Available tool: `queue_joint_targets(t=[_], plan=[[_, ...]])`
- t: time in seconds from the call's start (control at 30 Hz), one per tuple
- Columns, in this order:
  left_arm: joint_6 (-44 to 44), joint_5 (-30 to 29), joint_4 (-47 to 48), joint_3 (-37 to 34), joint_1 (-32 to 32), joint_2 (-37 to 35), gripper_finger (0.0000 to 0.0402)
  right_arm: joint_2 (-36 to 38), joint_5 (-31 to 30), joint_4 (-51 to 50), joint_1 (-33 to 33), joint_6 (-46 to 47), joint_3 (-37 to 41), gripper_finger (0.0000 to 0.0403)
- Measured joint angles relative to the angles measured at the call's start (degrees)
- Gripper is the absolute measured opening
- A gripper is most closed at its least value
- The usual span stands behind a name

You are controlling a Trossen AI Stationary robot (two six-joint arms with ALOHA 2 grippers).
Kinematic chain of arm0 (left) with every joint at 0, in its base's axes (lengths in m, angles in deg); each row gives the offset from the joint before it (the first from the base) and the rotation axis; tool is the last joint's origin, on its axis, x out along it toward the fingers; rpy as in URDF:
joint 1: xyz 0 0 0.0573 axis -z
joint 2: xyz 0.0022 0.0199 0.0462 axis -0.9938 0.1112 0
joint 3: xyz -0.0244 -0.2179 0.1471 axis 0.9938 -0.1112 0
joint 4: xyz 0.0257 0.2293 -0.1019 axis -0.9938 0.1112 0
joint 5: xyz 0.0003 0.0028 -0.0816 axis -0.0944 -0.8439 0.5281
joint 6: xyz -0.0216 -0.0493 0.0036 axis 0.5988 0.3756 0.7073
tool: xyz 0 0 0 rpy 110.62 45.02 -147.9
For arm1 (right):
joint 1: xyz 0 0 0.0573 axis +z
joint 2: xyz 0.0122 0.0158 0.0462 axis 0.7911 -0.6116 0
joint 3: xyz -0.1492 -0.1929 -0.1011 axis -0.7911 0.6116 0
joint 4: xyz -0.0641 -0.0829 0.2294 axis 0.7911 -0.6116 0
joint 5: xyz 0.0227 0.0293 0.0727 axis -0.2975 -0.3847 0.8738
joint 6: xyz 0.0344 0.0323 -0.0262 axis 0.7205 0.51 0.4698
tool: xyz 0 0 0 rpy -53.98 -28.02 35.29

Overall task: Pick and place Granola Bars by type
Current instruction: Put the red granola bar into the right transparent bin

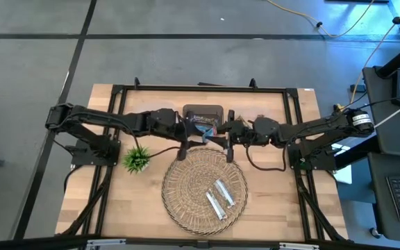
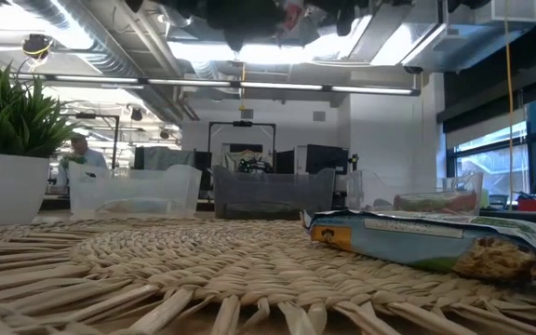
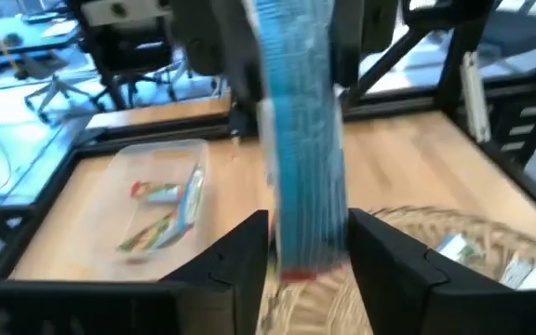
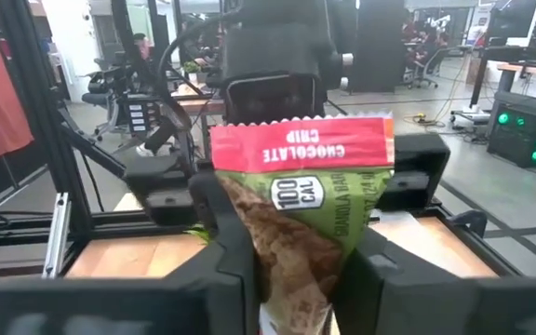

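I have a foil-wrapped bar (image 3: 301, 140) upright, its blue side between the part-open fingers of the left gripper (image 3: 307, 249), above the far rim of the round wicker tray (image 1: 186, 191). The right gripper (image 4: 291, 251) is squeezing this same chocolate chip bar (image 4: 301, 200), red and green on its other side. Two silvery-white bars (image 1: 219, 198) are lying on the tray.

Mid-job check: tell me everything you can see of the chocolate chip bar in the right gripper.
The red-and-green foil-wrapped granola bar stands upright between the dark fingers of the right gripper, which is shut on its lower part. Its crimped red top band reads "CHOCOLATE CHIP" upside down; below, a green panel shows "100 CAL" and a brown granola picture. The wrapper looks glossy, slightly creased and sealed. It is held off the table; only the fingers touch it. The high view places that gripper just beyond the round woven wicker tray.
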Motion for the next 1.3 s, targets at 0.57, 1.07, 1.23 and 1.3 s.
queue_joint_targets(t=[0.57,1.07,1.23,1.3], plan=[[5.8,-0.8,18.3,0.0,-2.4,-7.5,0.0158,3.7,-12.5,-31.3,-3.2,-1.2,0.0,0.0094],[5.8,-0.9,18.2,0.0,2.0,-6.6,0.0158,3.7,-18.9,-58.9,-13.2,4.5,0.4,0.0094],[5.8,-0.9,18.2,0.0,3.1,-6.6,0.0158,3.7,-19.0,-58.6,-16.5,4.4,2.8,0.0094],[5.8,-0.9,18.2,0.0,3.5,-6.6,0.0157,3.7,-18.9,-58.6,-17.6,4.5,4.6,0.0094]])
